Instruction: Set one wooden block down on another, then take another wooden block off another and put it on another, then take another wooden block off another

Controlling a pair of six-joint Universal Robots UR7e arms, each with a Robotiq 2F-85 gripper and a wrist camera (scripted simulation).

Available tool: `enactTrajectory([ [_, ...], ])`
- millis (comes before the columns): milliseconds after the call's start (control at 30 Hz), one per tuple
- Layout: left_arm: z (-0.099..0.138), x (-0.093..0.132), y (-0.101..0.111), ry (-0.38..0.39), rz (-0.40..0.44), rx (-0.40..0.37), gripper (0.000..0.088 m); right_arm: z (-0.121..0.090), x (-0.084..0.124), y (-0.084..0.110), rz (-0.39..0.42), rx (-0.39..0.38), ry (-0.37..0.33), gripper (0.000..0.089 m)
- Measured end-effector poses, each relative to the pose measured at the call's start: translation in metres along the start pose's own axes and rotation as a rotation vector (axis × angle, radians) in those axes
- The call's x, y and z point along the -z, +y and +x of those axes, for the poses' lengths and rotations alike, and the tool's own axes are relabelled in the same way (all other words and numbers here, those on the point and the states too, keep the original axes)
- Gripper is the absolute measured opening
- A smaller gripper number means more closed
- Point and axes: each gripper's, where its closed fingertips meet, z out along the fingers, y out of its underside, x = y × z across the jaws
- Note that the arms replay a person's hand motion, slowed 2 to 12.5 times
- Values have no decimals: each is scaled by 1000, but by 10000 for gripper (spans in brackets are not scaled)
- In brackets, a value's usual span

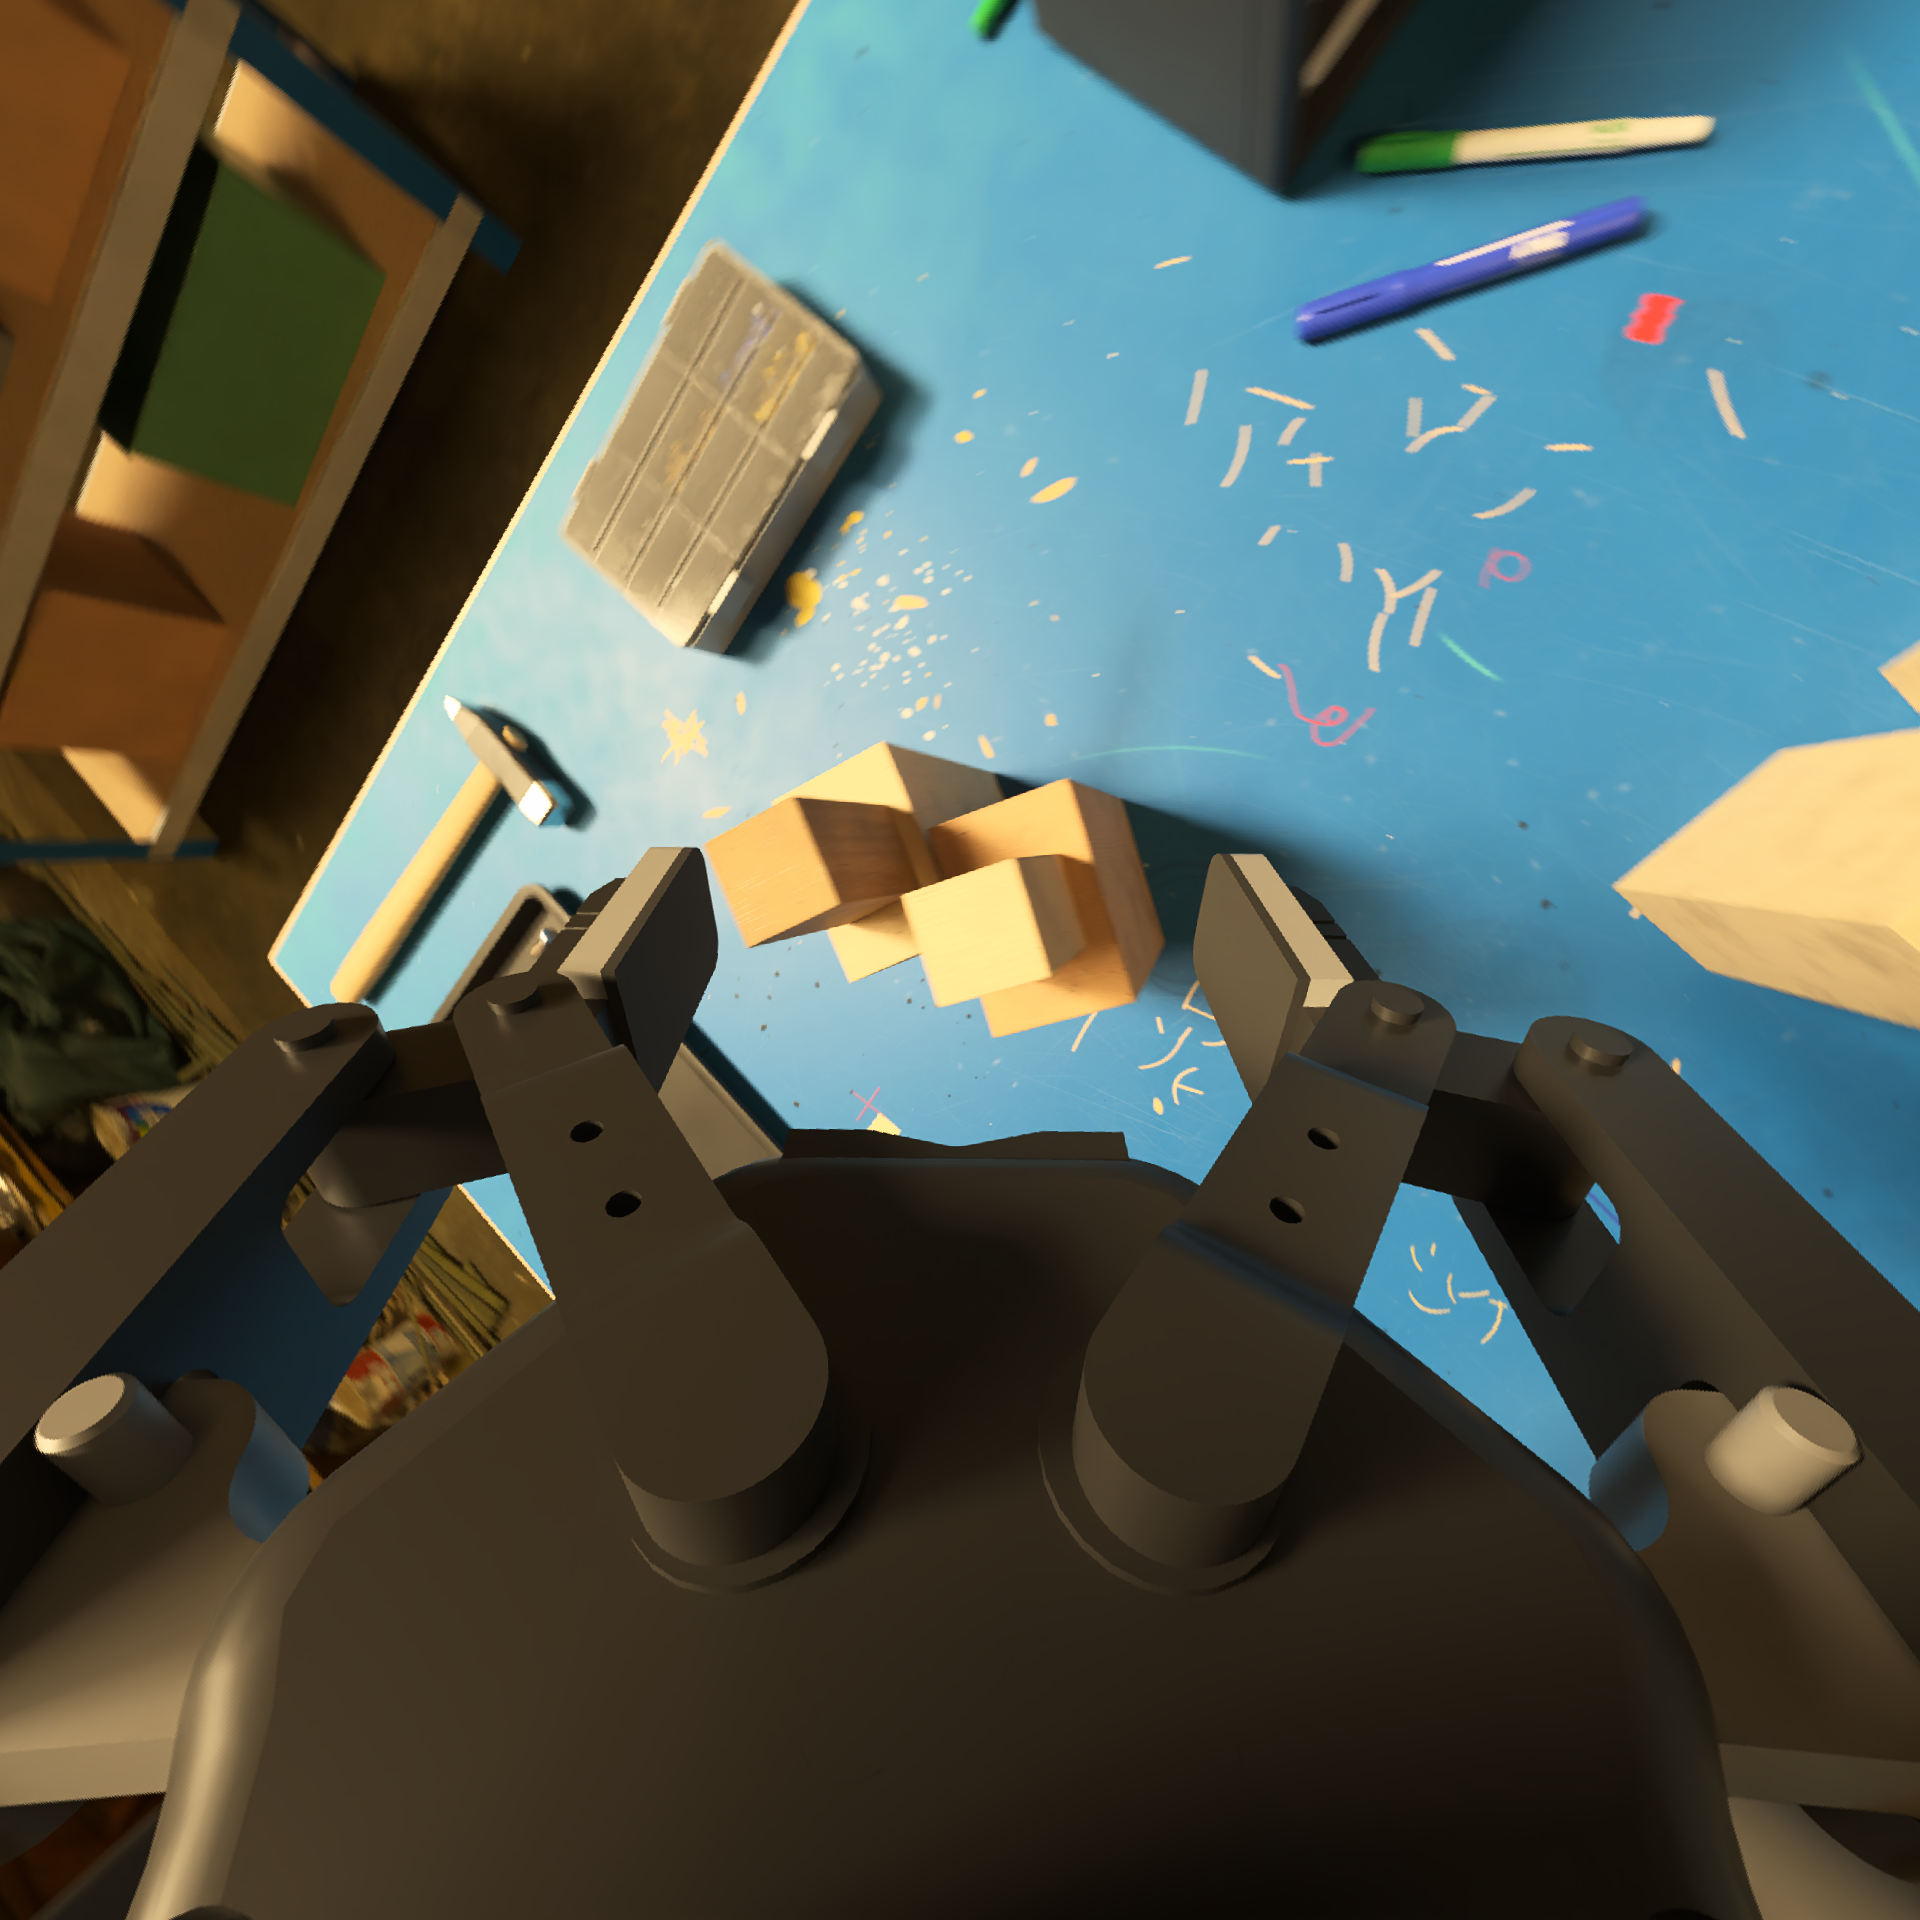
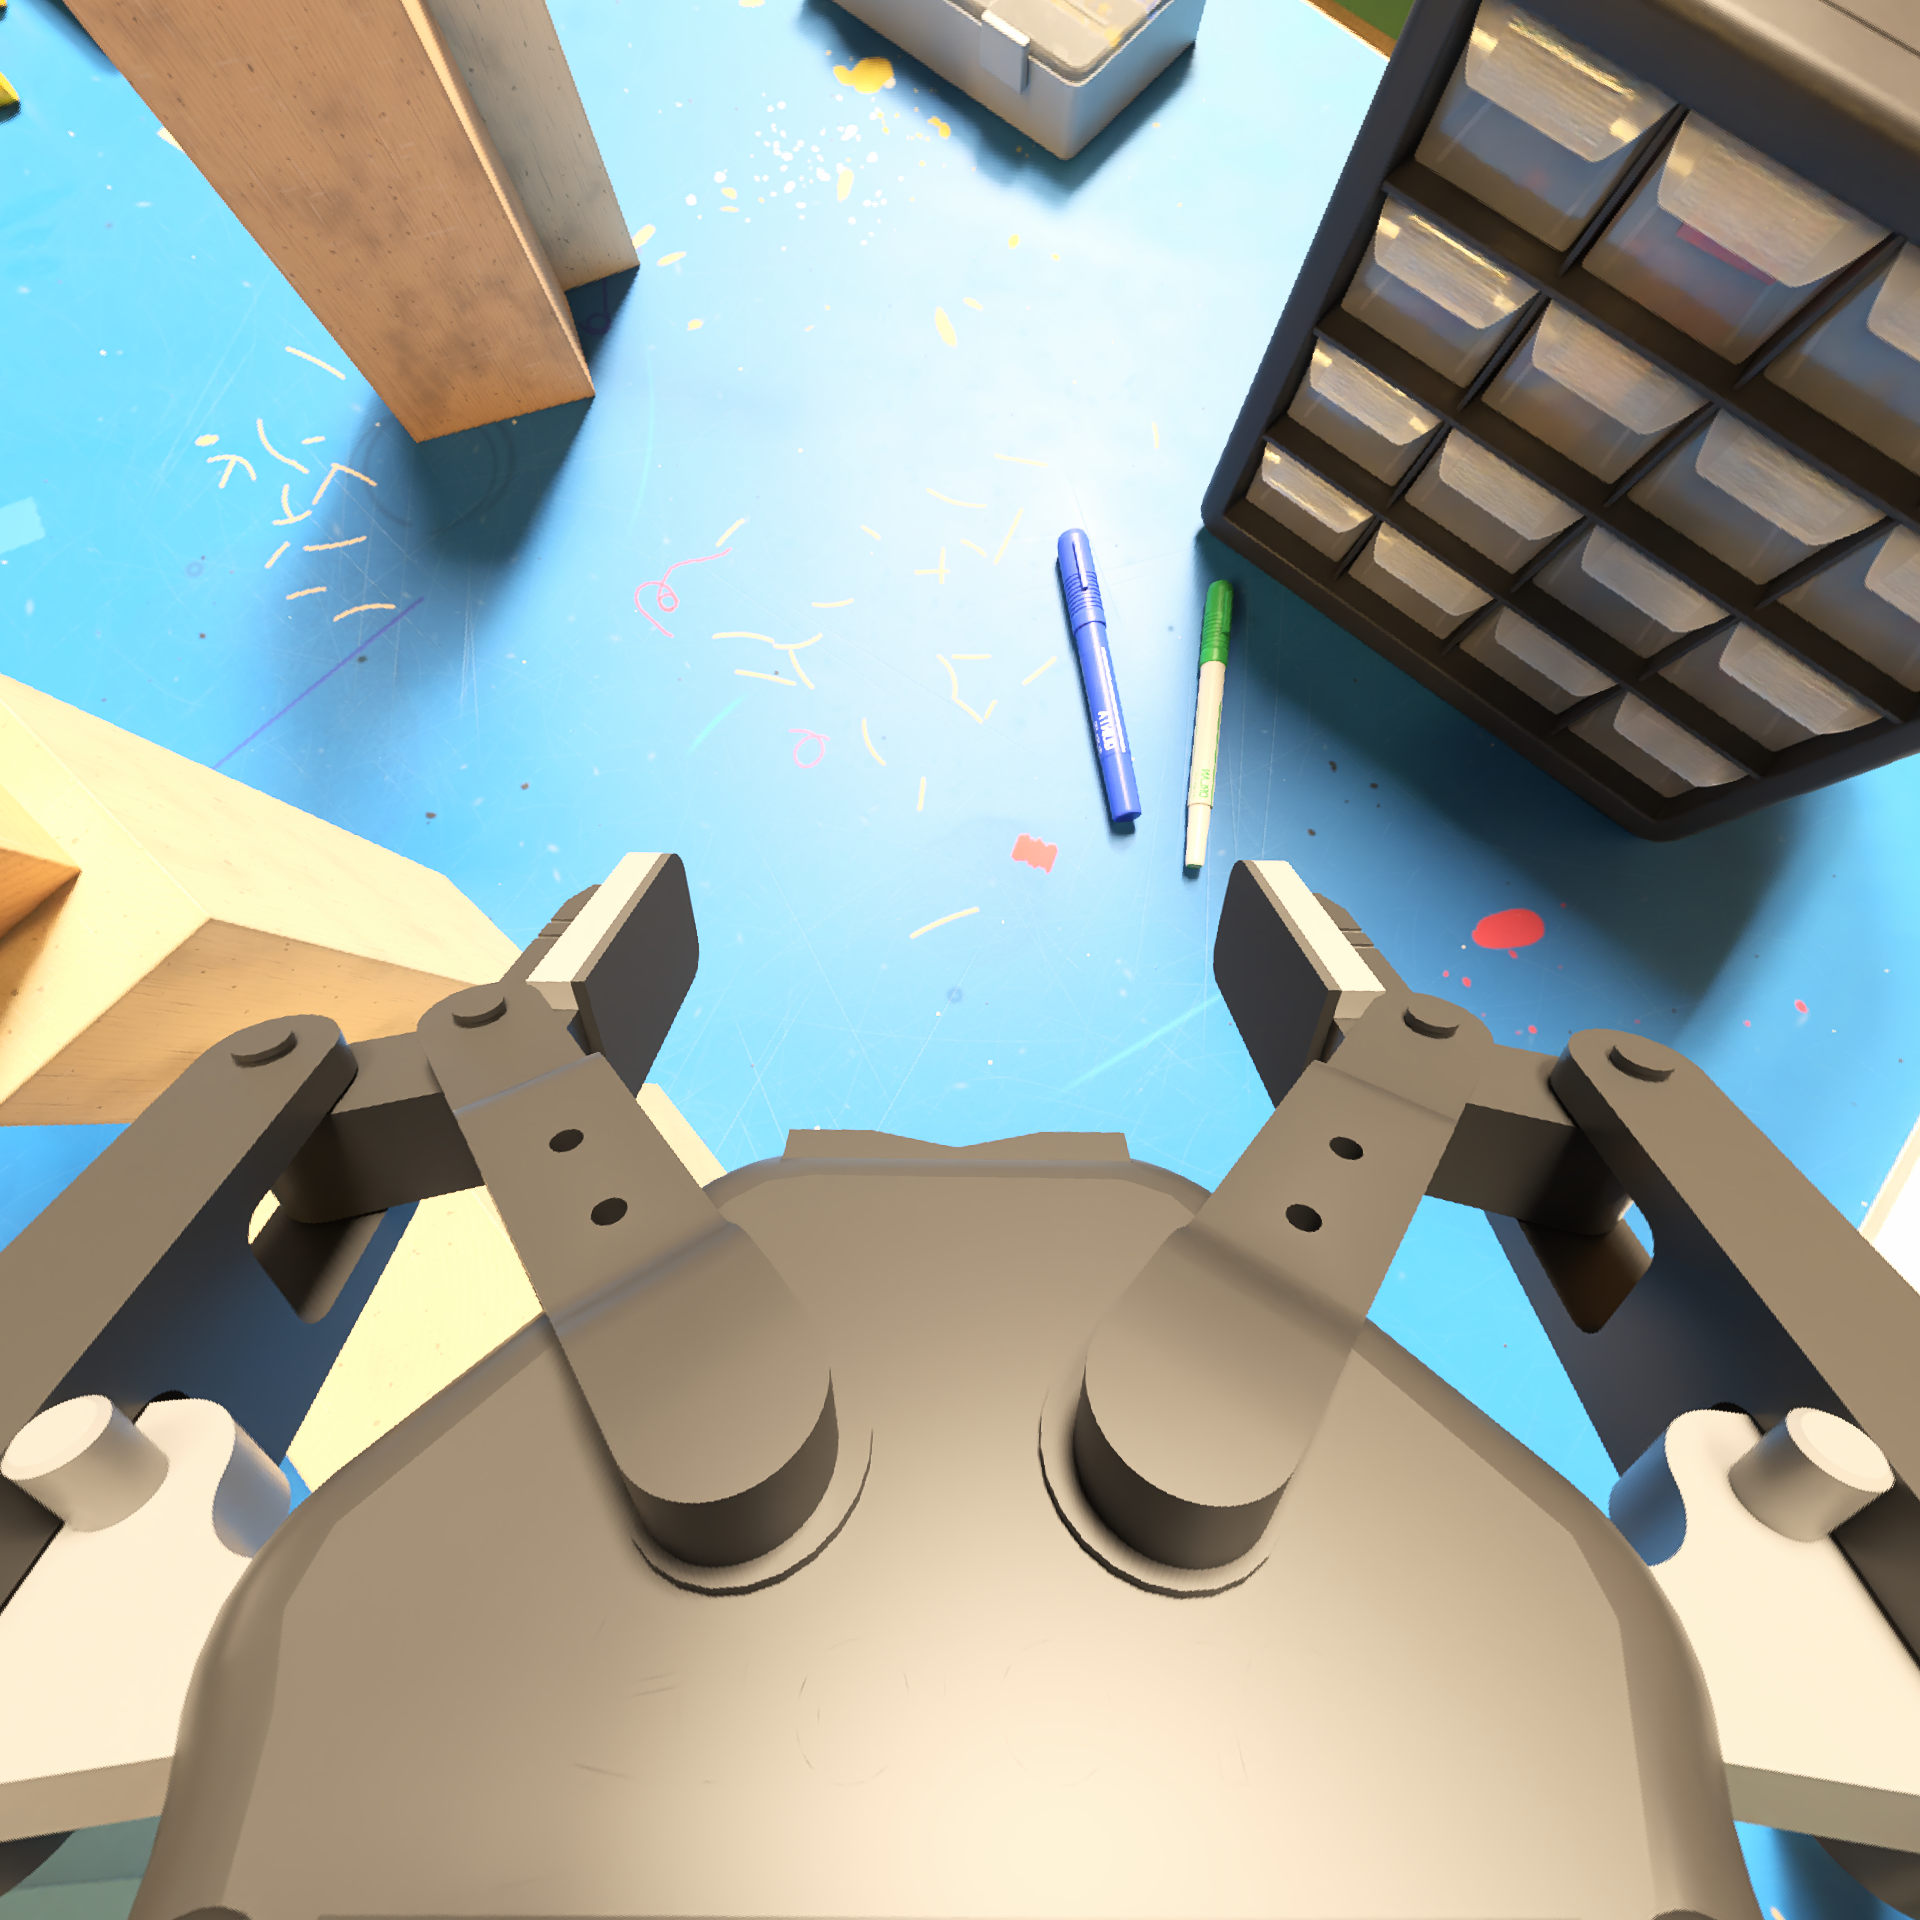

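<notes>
Your wooden blocks [image 1: 935,894] are bunched in a little cluster on the blue tabletop [image 1: 1351,779], and a couple of them look stacked on the ones underneath, though you can't really tell from this angle how many there are. The left gripper [image 1: 956,925] hangs right over that cluster with its fingers [image 1: 655,935] spread wide apart, nothing between them and no contact with the wood. Left of the cluster you've got a hammer [image 1: 447,842], and farther off a grey compartment case [image 1: 722,447] near the tabletop edge. Far right in that view lie a blue marker [image 1: 1475,268] and a green marker [image 1: 1527,140]. A big pale wooden piece [image 1: 1808,883] pokes in at the right. Over on the right wrist view, the right gripper [image 2: 956,935] is also spread apart and empty, above bare tabletop, with a dark drawer cabinet [image 2: 1621,416] at far right.
</notes>
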Motion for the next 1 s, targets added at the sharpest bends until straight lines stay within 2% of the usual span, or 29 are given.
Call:
enactTrajectory([
  [133,-32,-25,13,-1,-43,143,801,0,0,0,0,0,0,854],
  [233,-41,-45,22,38,-88,241,811,0,0,0,0,0,1,854],
  [333,-46,-62,27,54,-112,294,820,0,0,0,0,0,1,854],
  [467,-49,-79,35,56,-173,330,852,0,0,0,0,-1,2,854],
  [633,-55,-96,45,26,-240,337,852,1,0,0,0,-1,3,854],
  [1000,-63,-114,58,-3,-302,399,734,1,0,0,1,-2,3,854],
])
